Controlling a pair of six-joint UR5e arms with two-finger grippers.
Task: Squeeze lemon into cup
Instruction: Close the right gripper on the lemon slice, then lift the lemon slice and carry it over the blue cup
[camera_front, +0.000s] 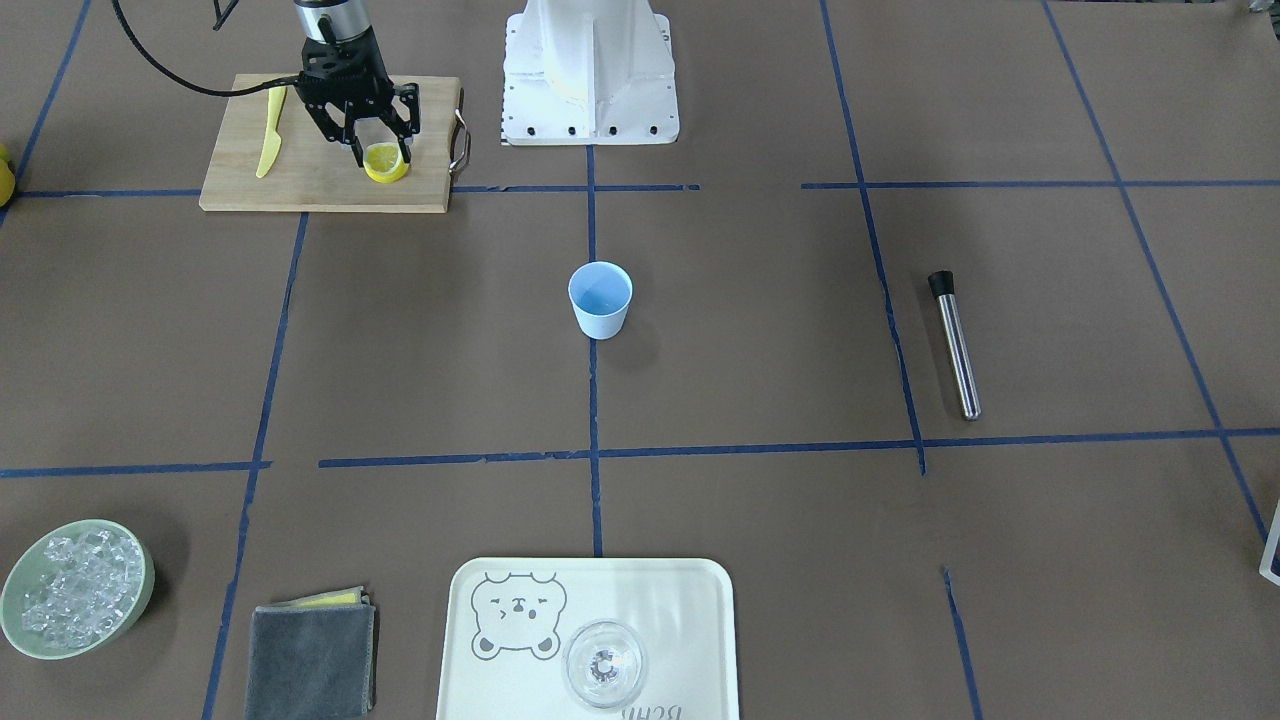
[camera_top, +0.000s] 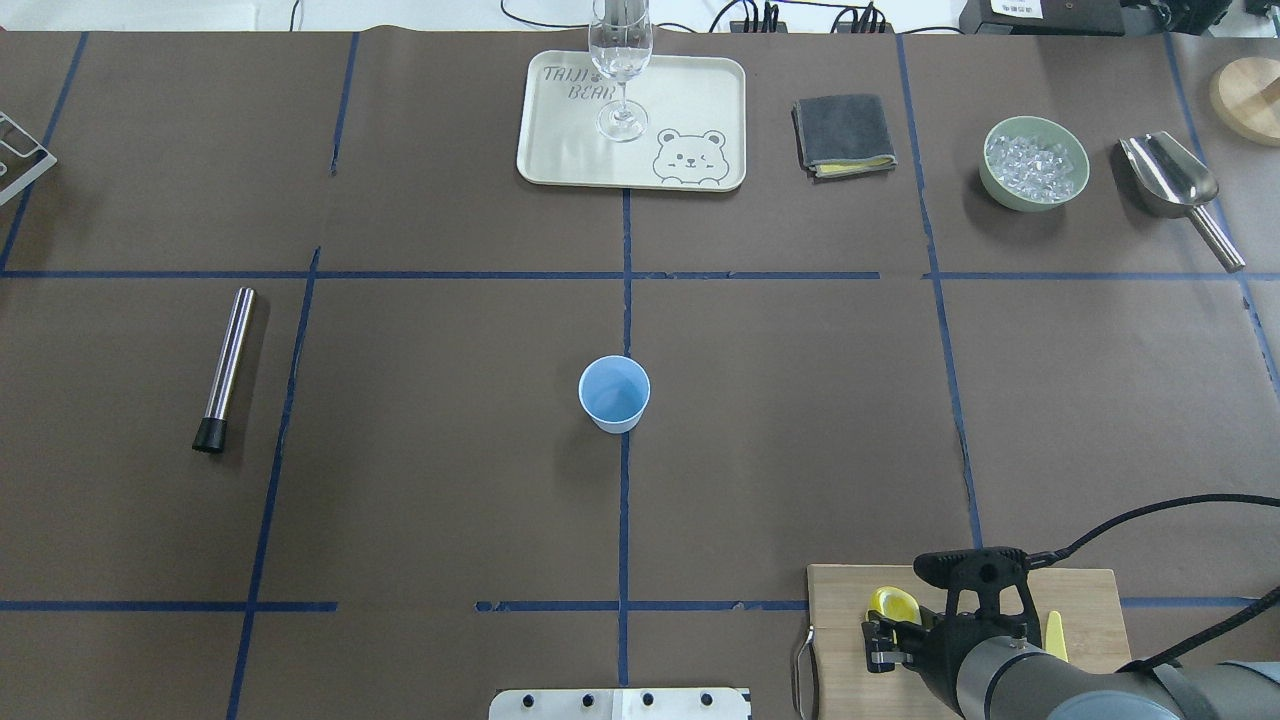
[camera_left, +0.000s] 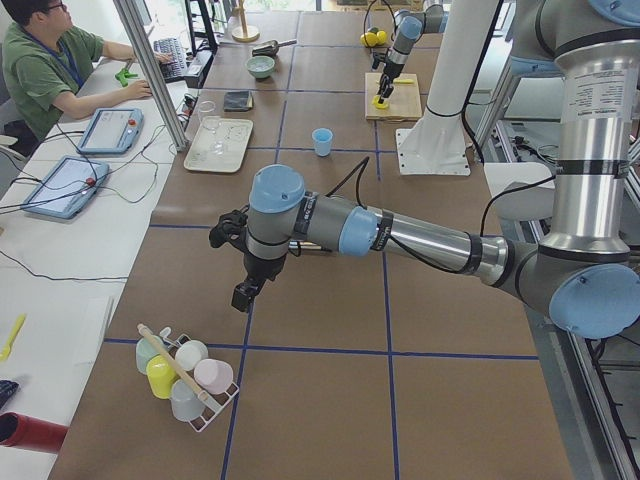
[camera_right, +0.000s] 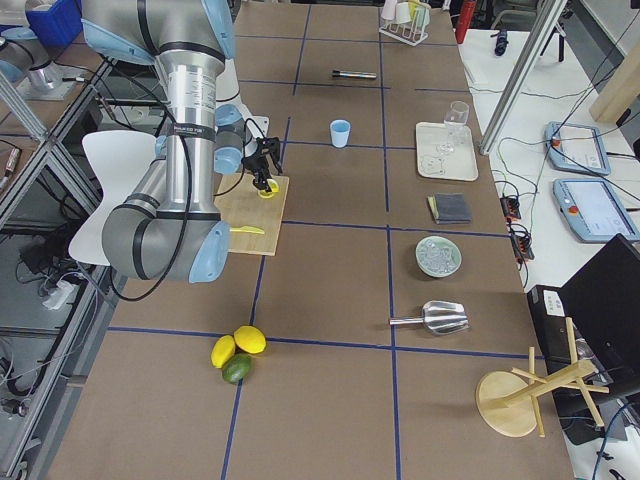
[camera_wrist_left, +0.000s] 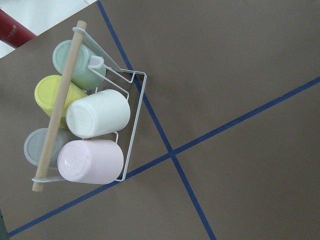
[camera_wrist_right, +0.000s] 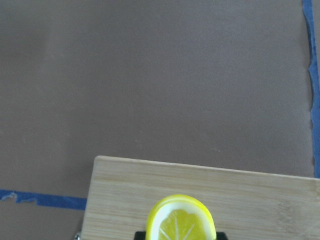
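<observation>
Your right end effector (camera_front: 383, 153) leans over the cutting board (camera_front: 300, 190), one finger on each side of the lemon (camera_front: 386, 165). The slice lies flat between the fingers, with its pale segmented face turned up toward the wrist camera. That pose probably suits you, since pressure across the rind would crush the flesh. The fingers sit right at the rind, but you cannot tell from these views whether they are clamped on it or only bracketing it. It is also unclear whether the slice's underside touches the board.

The yellow knife (camera_front: 270, 135) lies flat on the board, beside the end effector on the side away from the cup (camera_front: 600, 300). There it should not get in the way of the carry.

The cup is well apart from the end effector, out toward the middle of the worktop (camera_front: 800, 350). It stands upright with its mouth open, likely so either arm can reach over it. Its mouth looks wider than the slice, so you have some margin when you centre above it.

Your left end effector (camera_left: 243, 296) hangs far off above the worktop, near a wire rack of cups (camera_wrist_left: 131, 125), apparently parked clear. You cannot tell whether it is open or closed.
</observation>
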